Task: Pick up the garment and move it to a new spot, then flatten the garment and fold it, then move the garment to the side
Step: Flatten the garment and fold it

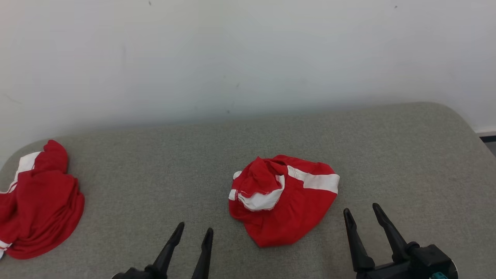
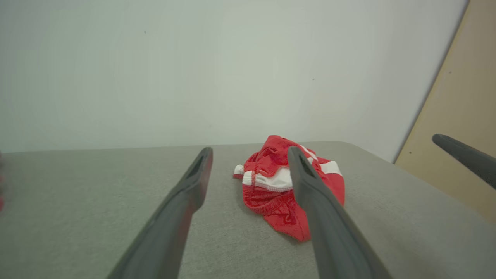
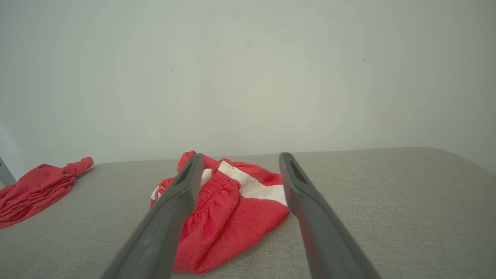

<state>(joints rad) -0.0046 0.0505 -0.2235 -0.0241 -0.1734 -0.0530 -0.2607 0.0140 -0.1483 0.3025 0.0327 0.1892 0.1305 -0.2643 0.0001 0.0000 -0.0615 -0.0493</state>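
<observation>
Well, garment [image 1: 285,199] crumpled — shape unclear.

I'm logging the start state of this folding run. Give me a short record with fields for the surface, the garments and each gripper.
surface: grey fabric surface against a pale wall
central garment: red with white bands, crumpled, mid-surface
second garment: red and white, bunched at the left edge
left gripper: open, near-left of the central garment, touching nothing
right gripper: open, near-right of it, touching nothing
status: not yet flattened or folded
</observation>
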